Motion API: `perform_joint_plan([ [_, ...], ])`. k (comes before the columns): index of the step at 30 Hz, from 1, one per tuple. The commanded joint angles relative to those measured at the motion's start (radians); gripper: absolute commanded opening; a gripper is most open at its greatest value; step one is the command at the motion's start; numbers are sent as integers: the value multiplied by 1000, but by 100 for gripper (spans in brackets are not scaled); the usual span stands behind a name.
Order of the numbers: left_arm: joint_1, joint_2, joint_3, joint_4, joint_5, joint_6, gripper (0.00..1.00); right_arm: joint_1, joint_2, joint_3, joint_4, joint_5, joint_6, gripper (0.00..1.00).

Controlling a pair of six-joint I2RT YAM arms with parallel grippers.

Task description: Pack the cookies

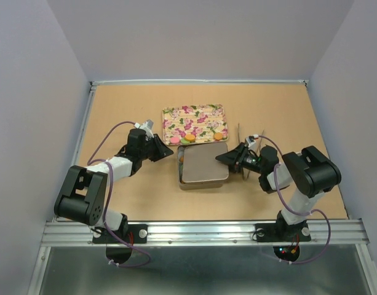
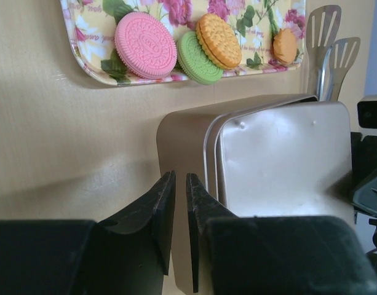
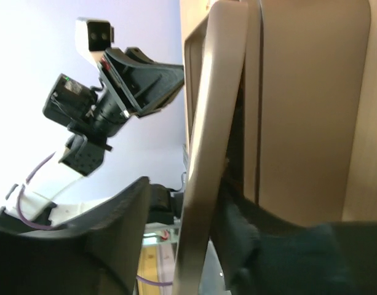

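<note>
Judging from the gold lid (image 1: pixel 203 161) lying askew over the tin (image 1: pixel 203 184), its right rim between the right gripper's open jaws, we take the lid step to be in hand. The left gripper (image 2: pixel 181 184) hangs at the tin's left corner, jaws all but closed on nothing. 4 cookies (image 2: pixel 145 37) lie on the floral tray (image 2: pixel 77 58), so next the lid must lift clear for them or slide left and seat squarely.

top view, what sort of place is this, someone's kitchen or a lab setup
Most likely a robot lab test cell, not a kitchen: plain walls box in a table, two arms are bolted to an aluminium rail, and the props are a floral tray of cookies and a tin.
</note>
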Motion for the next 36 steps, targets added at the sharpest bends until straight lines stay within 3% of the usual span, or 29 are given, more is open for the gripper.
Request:
perform_joint_plan([
  [1, -7, -2, -11, 42, -8, 2, 24, 9, -24, -30, 185, -11, -35, 55],
  [17, -10, -12, -17, 36, -16, 1, 23, 3, -55, -59, 105, -33, -57, 57],
  [20, -11, -17, -17, 31, -17, 2, 23, -7, -139, -33, -121, -19, -154, 57],
  [21, -10, -16, -17, 29, -16, 2, 23, -9, -201, -1, -303, 6, -241, 58],
  [25, -11, -11, -14, 31, -19, 2, 23, -7, -349, 132, -766, 113, -476, 63],
  [27, -11, -3, -8, 31, -17, 4, 23, -7, -374, 191, -906, 148, -552, 64],
  [36, -13, -8, 6, 25, -17, 4, 22, -7, -332, 230, -1045, 190, -616, 63],
])
